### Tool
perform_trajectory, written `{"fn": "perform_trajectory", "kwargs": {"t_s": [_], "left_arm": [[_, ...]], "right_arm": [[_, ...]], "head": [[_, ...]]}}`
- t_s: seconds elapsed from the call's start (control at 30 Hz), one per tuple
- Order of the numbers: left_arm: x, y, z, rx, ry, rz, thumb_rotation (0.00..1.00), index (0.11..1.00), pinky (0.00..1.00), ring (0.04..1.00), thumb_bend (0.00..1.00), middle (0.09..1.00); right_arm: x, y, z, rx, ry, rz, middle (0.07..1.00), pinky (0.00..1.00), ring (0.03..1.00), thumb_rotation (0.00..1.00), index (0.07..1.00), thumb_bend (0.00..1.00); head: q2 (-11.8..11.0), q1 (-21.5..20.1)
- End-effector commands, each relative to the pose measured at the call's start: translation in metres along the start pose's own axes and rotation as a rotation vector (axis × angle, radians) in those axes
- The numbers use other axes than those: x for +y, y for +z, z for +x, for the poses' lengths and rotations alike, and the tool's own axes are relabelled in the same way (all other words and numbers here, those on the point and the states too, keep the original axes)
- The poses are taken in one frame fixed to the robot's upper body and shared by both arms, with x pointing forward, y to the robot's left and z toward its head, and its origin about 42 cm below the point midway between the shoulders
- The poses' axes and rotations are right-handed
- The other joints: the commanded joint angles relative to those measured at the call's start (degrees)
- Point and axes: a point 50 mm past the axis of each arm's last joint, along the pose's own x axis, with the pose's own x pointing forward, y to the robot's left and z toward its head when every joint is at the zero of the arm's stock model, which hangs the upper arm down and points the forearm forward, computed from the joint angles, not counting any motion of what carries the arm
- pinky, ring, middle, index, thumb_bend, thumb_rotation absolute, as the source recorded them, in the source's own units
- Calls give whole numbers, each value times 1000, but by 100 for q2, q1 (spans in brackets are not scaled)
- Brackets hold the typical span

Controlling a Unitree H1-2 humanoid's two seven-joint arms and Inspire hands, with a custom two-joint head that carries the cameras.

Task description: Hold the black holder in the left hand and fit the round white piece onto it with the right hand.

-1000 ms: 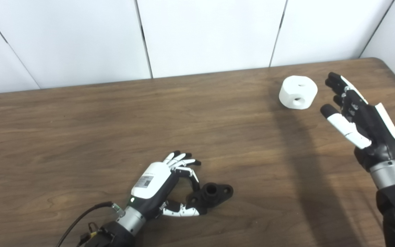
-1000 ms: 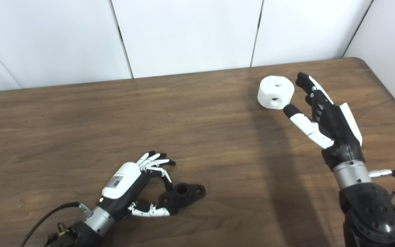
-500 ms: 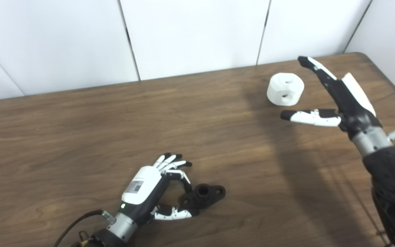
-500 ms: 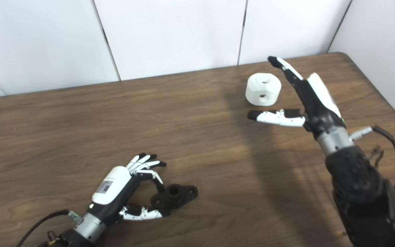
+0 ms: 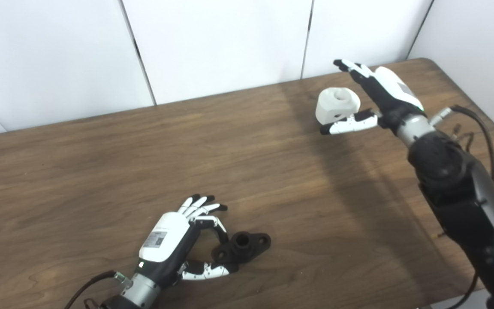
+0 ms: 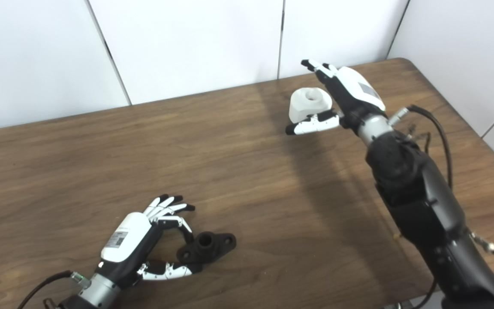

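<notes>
Your left hand (image 5: 174, 240) is lying low on the table (image 5: 101, 163), thumb and one finger pinching the near end of the black holder (image 5: 242, 246), which is resting flat just to the hand's right; the other fingers are splaying clear. How firm that pinch is, you cannot tell. Far to the right, your right hand (image 6: 345, 96) is hovering open above the round white piece (image 6: 309, 103), fingers spread behind it, thumb crossing in front and hiding its lower edge. Neither view is showing contact. The right eye view is showing more of the forearm.
</notes>
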Motion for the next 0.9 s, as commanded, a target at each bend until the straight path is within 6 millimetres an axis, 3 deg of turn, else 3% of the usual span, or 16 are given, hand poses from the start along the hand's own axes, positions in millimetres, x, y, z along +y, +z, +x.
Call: {"fn": "perform_trajectory", "kwargs": {"t_s": [0.0,0.43,0.87], "left_arm": [[-5,-5,-8,21,-64,46,55,485,1000,939,524,846],[-4,-7,-9,21,-68,47,56,485,1000,942,524,851],[-5,-7,-7,16,-68,43,56,485,1000,939,524,844]], "right_arm": [[-25,6,14,-33,-73,-72,899,1000,980,360,932,872],[-40,3,56,46,24,-362,851,1000,1000,348,888,892],[-54,6,72,119,106,-452,839,1000,993,334,840,937]], "head": [[3,-38],[-8,-253],[1,-246]]}}
